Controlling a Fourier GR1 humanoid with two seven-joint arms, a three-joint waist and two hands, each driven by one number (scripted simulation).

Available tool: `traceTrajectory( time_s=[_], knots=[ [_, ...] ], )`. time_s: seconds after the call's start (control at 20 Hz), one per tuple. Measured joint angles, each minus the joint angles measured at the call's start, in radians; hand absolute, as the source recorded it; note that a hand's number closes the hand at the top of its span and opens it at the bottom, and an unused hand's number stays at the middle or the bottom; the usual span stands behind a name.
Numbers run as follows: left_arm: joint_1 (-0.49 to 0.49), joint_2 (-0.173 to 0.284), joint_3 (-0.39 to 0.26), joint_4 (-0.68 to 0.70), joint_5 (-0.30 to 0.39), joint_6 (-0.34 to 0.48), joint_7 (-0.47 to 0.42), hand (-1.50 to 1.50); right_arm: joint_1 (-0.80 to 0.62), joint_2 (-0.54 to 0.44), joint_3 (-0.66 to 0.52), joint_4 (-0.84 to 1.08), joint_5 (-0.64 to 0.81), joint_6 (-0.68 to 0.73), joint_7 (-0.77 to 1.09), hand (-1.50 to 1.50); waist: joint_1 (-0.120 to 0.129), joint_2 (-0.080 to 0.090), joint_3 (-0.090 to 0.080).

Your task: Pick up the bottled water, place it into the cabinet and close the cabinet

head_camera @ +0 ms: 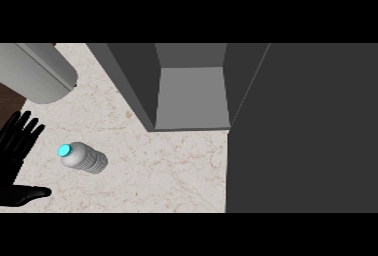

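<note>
Bottled water: I count one bottled water (83, 158), clear ribbed body with a turquoise cap, standing on the counter at the left of my view, seen from steeply above so it leans toward the upper left
Counter: one pale marbled counter (162, 170); the bottle sits on it well apart from the cabinet
Cabinet: one dark grey cabinet (192, 90) at the top middle, its inside open to me, showing a lighter grey floor panel and nothing on it that I can see
Cabinet door: one large dark door (303, 130) swung open, filling the right side of my view
Left hand: I see one black left hand (16, 150) at the left edge, fingers straight and spread pointing up, thumb sticking out to the right lower down; it holds nothing and sits just beside the bottle without touching it
Right hand: I cannot find it anywhere in this view
Other: one grey cylinder (40, 70) lies at the top left corner
</note>
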Motion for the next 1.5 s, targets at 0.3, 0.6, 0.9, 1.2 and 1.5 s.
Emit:
traceTrajectory(
  time_s=[0.3, 0.6, 0.9, 1.2, 1.5],
  knots=[
    [-0.073, -0.011, -0.008, 0.278, -0.071, -0.038, -0.138, -1.5, 0.056, -0.011, 0.023, -0.004, 0.023, 0.008, -0.052, -1.5, -0.004, 0.001, -0.001],
    [-0.163, 0.007, -0.01, 0.536, -0.149, -0.063, -0.291, -1.5, 0.137, -0.028, 0.044, -0.012, 0.036, 0.019, -0.116, -1.5, -0.012, 0.002, -0.001],
    [-0.241, -0.004, -0.04, 0.767, -0.233, -0.092, -0.473, -1.5, 0.185, -0.044, 0.073, -0.014, 0.051, 0.017, -0.156, -1.5, -0.016, 0.004, -0.003],
    [-0.291, -0.011, -0.068, 0.952, -0.307, -0.091, -0.634, 1.5, 0.189, -0.056, 0.08, -0.013, 0.058, 0.007, -0.176, -1.5, -0.013, 0.007, -0.003],
    [-0.342, -0.003, -0.068, 1.069, -0.333, -0.059, -0.724, 1.5, 0.221, -0.081, 0.087, -0.012, 0.065, 0.012, -0.218, -1.5, -0.021, 0.007, -0.003]
  ],
)
